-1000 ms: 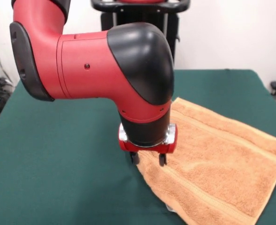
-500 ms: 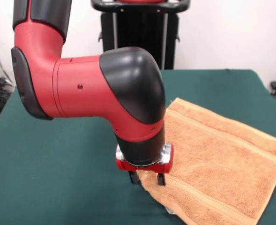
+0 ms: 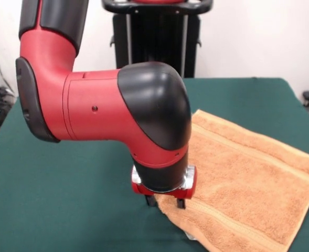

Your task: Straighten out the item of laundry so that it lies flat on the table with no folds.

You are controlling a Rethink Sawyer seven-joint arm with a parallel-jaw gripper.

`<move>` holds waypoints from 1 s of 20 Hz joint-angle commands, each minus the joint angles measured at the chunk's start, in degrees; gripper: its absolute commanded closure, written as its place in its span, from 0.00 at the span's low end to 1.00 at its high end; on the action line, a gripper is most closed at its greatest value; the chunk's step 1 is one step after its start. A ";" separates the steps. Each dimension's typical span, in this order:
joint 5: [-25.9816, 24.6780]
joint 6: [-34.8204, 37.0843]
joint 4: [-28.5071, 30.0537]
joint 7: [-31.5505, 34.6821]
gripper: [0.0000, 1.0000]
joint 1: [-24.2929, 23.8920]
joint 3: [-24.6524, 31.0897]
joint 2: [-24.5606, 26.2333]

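Towel [image 3: 248, 184] lies nearly flat toward the table [image 3: 65, 199]'s right edge (front view); gripper [image 3: 166, 201] straddles its left corner, fingers fully parted, clamping nothing obvious. Mostly done; that corner remains.

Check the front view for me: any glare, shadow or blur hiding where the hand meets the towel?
Front view: even, soft light, no glare on the towel; the hand is sharp, the arm's bulk throws no dark shadow on the table beneath it, and the fingertips sit at the towel's edge, contact unclear.
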 commanded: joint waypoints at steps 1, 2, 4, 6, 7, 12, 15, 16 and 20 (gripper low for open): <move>-9.11 -25.86 -3.17 2.31 0.00 3.30 -1.31 18.04; -9.53 -26.83 -3.05 2.65 0.00 3.56 -1.69 17.91; -9.10 -28.05 -2.63 3.19 1.00 3.56 -2.00 17.94; -8.89 -29.33 -2.00 3.65 1.00 3.30 -1.92 17.85; -9.07 -29.06 -2.13 3.42 1.00 3.44 -2.04 17.81; -7.47 -20.41 -4.97 3.15 1.00 4.43 -2.32 17.99; -6.27 -13.47 -7.68 2.96 1.00 5.10 -2.35 18.25; -5.87 -11.47 -8.41 3.46 1.00 5.33 -2.47 18.30; -4.56 -5.45 -10.61 3.45 1.00 5.82 -2.52 18.32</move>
